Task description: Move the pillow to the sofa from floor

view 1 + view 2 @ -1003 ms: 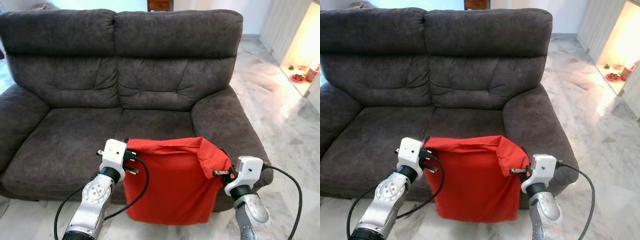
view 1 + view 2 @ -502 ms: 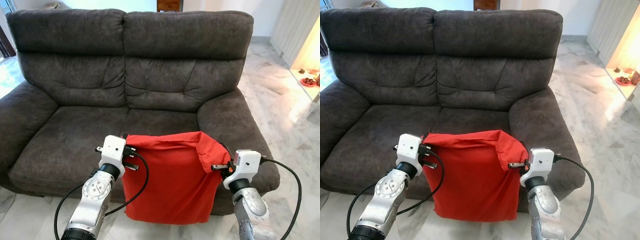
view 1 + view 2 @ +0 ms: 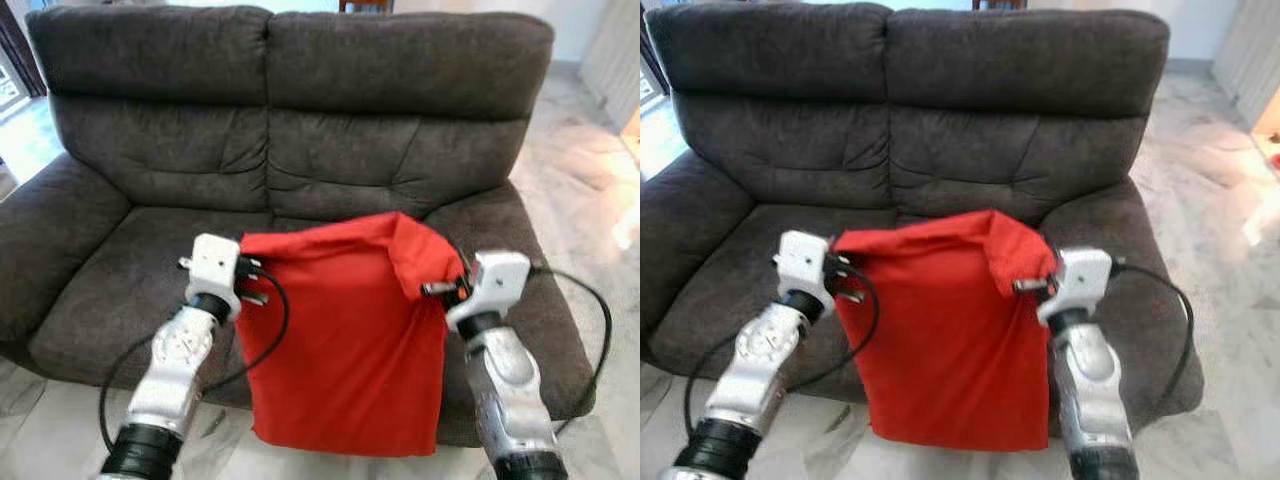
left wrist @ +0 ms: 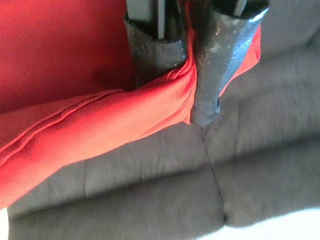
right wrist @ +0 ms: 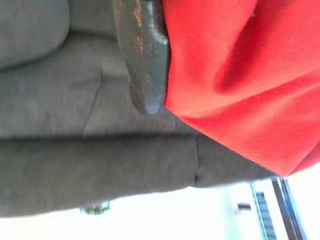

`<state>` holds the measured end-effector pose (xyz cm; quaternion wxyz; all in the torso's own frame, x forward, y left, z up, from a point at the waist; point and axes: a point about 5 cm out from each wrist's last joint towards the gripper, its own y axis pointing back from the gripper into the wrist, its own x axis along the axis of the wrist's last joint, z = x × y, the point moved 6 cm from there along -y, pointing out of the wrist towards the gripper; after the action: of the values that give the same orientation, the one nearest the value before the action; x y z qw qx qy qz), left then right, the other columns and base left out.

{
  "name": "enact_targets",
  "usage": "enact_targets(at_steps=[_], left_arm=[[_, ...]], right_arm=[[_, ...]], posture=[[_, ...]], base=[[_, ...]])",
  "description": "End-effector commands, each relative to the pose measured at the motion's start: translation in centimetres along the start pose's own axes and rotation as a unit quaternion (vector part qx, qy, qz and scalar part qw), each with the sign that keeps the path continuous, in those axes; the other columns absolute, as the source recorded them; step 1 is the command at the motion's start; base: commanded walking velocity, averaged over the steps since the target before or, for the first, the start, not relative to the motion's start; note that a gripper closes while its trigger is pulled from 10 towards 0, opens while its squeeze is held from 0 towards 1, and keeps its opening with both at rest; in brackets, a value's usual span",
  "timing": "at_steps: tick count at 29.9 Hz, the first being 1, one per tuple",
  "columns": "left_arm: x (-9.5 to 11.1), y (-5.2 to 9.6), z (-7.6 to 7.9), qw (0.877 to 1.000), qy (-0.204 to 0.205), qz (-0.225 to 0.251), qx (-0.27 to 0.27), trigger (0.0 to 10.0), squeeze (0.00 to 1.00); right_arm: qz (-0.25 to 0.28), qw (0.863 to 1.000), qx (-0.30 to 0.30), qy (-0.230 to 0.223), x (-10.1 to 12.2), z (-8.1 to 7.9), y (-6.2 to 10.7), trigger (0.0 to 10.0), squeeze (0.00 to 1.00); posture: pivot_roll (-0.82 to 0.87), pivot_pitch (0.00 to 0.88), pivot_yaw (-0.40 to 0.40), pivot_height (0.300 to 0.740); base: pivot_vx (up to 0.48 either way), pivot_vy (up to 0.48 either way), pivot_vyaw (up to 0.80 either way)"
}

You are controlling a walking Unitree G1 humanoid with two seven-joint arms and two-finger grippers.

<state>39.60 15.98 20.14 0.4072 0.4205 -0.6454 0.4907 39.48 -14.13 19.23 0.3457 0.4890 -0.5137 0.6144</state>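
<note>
Both grippers, left (image 3: 252, 284) and right (image 3: 440, 290), are clamping their jaws on the red pillow's (image 3: 345, 340) top corners, so it's hanging clear in front of the sofa (image 3: 300, 130) seat.

Left gripper (image 3: 262, 283), right gripper (image 3: 428, 289) clamped

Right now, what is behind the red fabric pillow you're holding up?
Behind the red fabric pillow, held by the left gripper and right gripper, is the dark grey fabric sofa. The pillow covers the seat's front edge there.
</note>
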Motion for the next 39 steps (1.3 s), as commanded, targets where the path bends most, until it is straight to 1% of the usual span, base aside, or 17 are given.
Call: enact_targets(at_steps=[1,4,8,12,13,14,18,20,21,22,24,26,30,32,33,35,39], left_arm=[[3.7,-0.8,-2.4,0.998,-0.002,0.059,0.037,10.0,0.0],[4.4,-1.1,-2.7,0.997,-0.014,0.065,0.031,10.0,0.0],[4.5,-1.2,-3.0,0.997,-0.017,0.066,0.033,10.0,0.0],[4.7,-1.1,-3.1,0.997,-0.019,0.067,0.035,10.0,0.0],[4.8,-1.0,-3.2,0.997,-0.021,0.067,0.037,10.0,0.0],[4.9,-1.0,-3.2,0.997,-0.021,0.069,0.038,10.0,0.0],[5.1,-0.9,-3.2,0.996,-0.028,0.071,0.038,10.0,0.0],[5.2,-0.9,-3.2,0.996,-0.027,0.072,0.039,10.0,0.0],[5.2,-0.9,-3.2,0.996,-0.027,0.072,0.039,10.0,0.0],[5.2,-0.9,-3.3,0.996,-0.026,0.073,0.042,10.0,0.0],[5.4,-0.8,-3.7,0.995,-0.028,0.076,0.053,10.0,0.0],[5.5,-0.8,-3.9,0.995,-0.029,0.078,0.059,10.0,0.0],[5.3,-0.8,-4.1,0.995,-0.031,0.073,0.062,10.0,0.0],[4.4,-0.8,-3.4,0.997,-0.025,0.055,0.043,10.0,0.0],[3.5,-0.7,-2.9,0.999,-0.025,0.039,0.028,10.0,0.0],[3.1,-0.6,-2.5,0.999,-0.015,0.032,0.019,10.0,0.0],[2.3,-0.5,-2.2,1.0,-0.022,0.014,0.007,10.0,0.0]], right_arm=[[0.07,0.997,-0.042,0.008,4.4,2.3,-0.5,10.0,0.0],[0.077,0.996,-0.041,0.008,4.9,2.3,-0.8,10.0,0.0],[0.071,0.996,-0.046,0.005,4.5,2.5,-0.9,10.0,0.0],[0.066,0.997,-0.04,0.003,4.3,2.0,-0.7,10.0,0.0],[0.069,0.997,-0.035,-0.002,4.5,1.7,-0.8,10.0,0.0],[0.073,0.997,-0.018,-0.002,4.8,1.0,-0.9,10.0,0.0],[0.075,0.997,0.008,-0.006,4.9,-0.1,-1.1,10.0,0.0],[0.071,0.996,0.058,0.006,4.8,-1.9,-1.1,10.0,0.0],[0.071,0.996,0.058,0.006,4.8,-1.9,-1.1,10.0,0.0],[0.068,0.995,0.076,0.01,4.6,-2.6,-1.0,10.0,0.0],[0.062,0.993,0.098,0.01,4.3,-3.5,-0.8,10.0,0.0],[0.057,0.992,0.11,0.012,4.1,-3.8,-0.6,10.0,0.0],[0.048,0.992,0.117,0.024,3.5,-3.9,-0.3,10.0,0.0],[0.034,0.995,0.097,0.013,2.7,-3.1,-0.3,10.0,0.0],[0.023,0.996,0.082,0.006,1.9,-2.5,-0.3,10.0,0.0],[0.015,0.997,0.079,0.007,1.5,-2.3,-0.2,10.0,0.0],[-0.007,0.998,0.068,0.008,0.4,-1.8,0.1,10.0,0.0]], posture=[[0.0,0.101,0.058,0.74],[0.0,0.101,0.057,0.74],[0.0,0.104,0.055,0.74],[0.01,0.108,0.054,0.74],[0.01,0.11,0.054,0.74],[0.01,0.111,0.054,0.74],[0.01,0.11,0.053,0.74],[0.01,0.11,0.053,0.74],[0.01,0.11,0.053,0.74],[0.01,0.11,0.052,0.74],[0.01,0.111,0.052,0.74],[0.01,0.111,0.052,0.74],[0.01,0.112,0.051,0.74],[0.01,0.113,0.051,0.74],[0.01,0.112,0.051,0.74],[0.01,0.113,0.05,0.74],[0.01,0.114,0.05,0.74]], base=[[0.401,0.0,0.0],[0.402,0.0,0.0],[0.409,0.0,0.0],[0.417,0.0,0.0],[0.42,0.0,0.0],[0.42,0.0,0.0],[0.417,0.0,0.0],[0.416,0.0,0.0],[0.416,0.0,0.0],[0.412,0.0,0.0],[0.394,0.0,0.0],[0.343,0.0,0.0],[0.07,0.0,0.0],[0.0,0.0,0.0],[0.0,0.0,0.0],[0.0,0.0,0.0],[0.0,0.0,0.0]])
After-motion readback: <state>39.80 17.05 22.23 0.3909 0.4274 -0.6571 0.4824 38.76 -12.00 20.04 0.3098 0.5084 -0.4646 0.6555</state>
